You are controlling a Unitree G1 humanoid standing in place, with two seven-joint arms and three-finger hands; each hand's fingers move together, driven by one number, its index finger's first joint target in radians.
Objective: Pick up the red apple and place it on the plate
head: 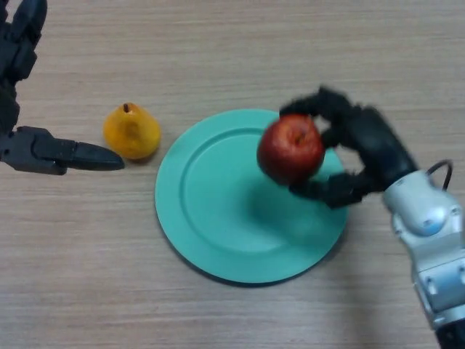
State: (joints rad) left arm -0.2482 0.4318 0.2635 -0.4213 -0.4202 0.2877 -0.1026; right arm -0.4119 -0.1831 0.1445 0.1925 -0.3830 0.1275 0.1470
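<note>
Already the round red apple [290,149] is clamped in the right hand [363,156] above the teal round plate's [218,225] right edge; only release remains. The left hand [51,153] is held straight, idle.

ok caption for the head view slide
Right hand holds the red apple above the green plate; left hand idle.

A yellow pear [131,131] stands upright on the worktop [240,43], its short dark stem pointing up. The worktop is pale wood with a fine grain running across the view from side to side.
</note>
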